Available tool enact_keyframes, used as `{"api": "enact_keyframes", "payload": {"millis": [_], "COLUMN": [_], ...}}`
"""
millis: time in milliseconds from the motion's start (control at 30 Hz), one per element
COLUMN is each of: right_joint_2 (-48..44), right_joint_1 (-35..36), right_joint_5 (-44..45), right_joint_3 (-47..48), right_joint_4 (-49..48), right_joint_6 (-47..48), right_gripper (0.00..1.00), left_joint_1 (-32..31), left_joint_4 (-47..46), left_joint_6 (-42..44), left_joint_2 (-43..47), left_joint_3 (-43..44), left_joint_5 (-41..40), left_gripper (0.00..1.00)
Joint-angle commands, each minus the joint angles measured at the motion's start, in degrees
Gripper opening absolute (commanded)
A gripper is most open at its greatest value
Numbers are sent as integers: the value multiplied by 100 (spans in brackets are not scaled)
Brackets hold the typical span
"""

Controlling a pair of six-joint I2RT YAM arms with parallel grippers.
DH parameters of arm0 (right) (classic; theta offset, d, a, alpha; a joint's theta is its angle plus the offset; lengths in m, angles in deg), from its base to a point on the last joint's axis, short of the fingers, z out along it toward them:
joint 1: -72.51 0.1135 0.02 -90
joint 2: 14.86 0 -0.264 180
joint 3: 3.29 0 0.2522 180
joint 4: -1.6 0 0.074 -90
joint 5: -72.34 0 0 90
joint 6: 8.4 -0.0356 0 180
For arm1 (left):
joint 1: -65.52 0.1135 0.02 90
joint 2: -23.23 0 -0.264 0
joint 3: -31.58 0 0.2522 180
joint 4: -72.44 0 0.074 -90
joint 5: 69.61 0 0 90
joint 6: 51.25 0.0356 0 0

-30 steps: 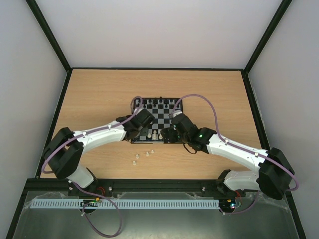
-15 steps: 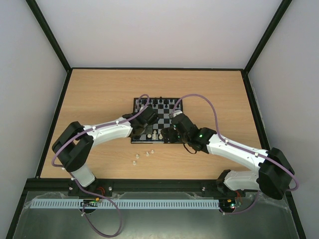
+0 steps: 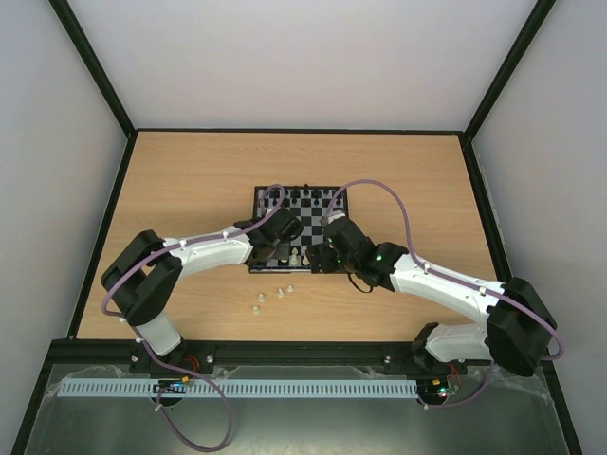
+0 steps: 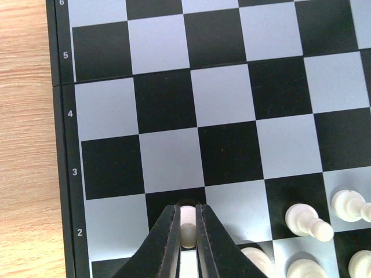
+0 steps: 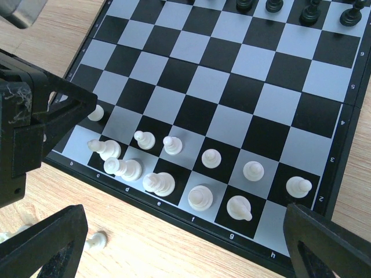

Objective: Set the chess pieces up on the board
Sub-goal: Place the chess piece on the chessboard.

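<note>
My left gripper [image 4: 187, 215] is shut on a small white pawn [image 4: 187, 229] over a black square in row 2, near the left edge of the board [image 4: 226, 95]. I cannot tell whether the pawn touches the square. In the right wrist view the same pawn [image 5: 96, 113] shows at the left gripper's tip. Several white chess pieces [image 5: 159, 183] stand in the two nearest rows. My right gripper [image 5: 182, 231] hangs open and empty above the board's near edge. From above, both grippers meet over the near side of the board [image 3: 308, 223].
Black chessmen [image 5: 272, 6] line the far rows. A loose white pawn [image 5: 95, 240] lies on the wooden table just before the board. From above, a few loose white pieces [image 3: 283, 290] sit between the arms. Purple cables arc over both arms.
The left arm has shifted slightly and lowered its pawn toward the board's near-left corner. The right arm has barely moved.
</note>
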State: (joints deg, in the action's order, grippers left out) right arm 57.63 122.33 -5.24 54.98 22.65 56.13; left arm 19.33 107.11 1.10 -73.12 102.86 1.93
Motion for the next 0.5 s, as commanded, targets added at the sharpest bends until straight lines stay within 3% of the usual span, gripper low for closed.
{"api": "enact_keyframes", "payload": {"millis": [0,300,467], "right_joint_2": [47,50,49], "right_joint_1": [-27,-25,-25], "right_joint_5": [51,25,25], "right_joint_3": [146,146,152], "right_joint_4": [10,10,9], "right_joint_6": [74,69,69], "right_gripper": [93,93,93], "left_joint_1": [36,32,32], "left_joint_4": [-22,-34,-7], "left_joint_6": [-51,-86,-108], "left_joint_2": [-88,-129,-76], "left_joint_3": [-134,-189,-182], "left_joint_5": [26,37,26], "left_gripper": [5,6,15]}}
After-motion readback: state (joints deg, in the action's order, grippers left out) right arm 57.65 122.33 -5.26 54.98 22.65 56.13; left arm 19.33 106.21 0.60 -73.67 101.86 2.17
